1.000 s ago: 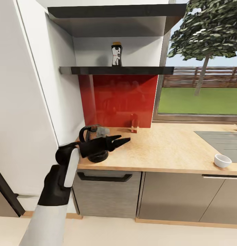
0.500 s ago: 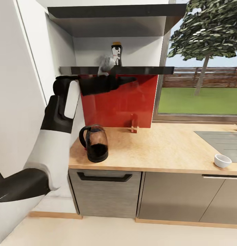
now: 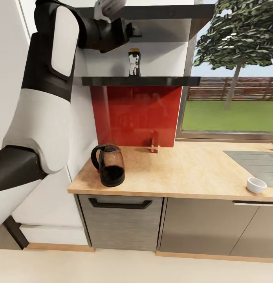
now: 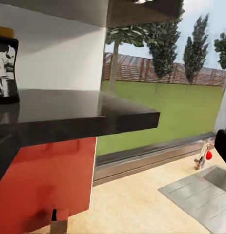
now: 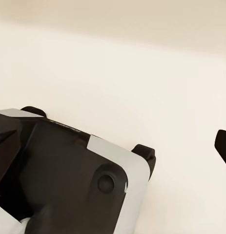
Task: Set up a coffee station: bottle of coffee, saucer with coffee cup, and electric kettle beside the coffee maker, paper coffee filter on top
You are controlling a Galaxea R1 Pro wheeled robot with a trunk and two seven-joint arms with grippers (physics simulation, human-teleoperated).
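The bottle of coffee (image 3: 134, 62) stands upright on the black kitchen shelf (image 3: 152, 81). It is a dark jar (image 4: 5, 66) with a tan lid. My left gripper (image 3: 133, 32) is raised just above and left of it, under the upper board, open and holding nothing; both fingertips show in the left wrist view. The electric kettle (image 3: 109, 165) sits on the kitchen countertop (image 3: 191, 173) at its left end. A small white coffee cup (image 3: 256, 184) rests near the front edge. The coffee maker, filter and saucer are out of view. One right fingertip (image 5: 223, 146) hangs over the floor.
A red backsplash (image 3: 136, 114) has a small brown item (image 3: 154, 142) at its foot. A grey sink (image 3: 254, 161) lies at the right, with a window (image 3: 230, 110) behind it. A second black board (image 3: 152, 13) hangs above the shelf. My base (image 5: 59, 175) is below the right wrist.
My left arm has risen from kettle height on the counter, past the shelf edge, to above the bottle of coffee. Nothing else has moved.
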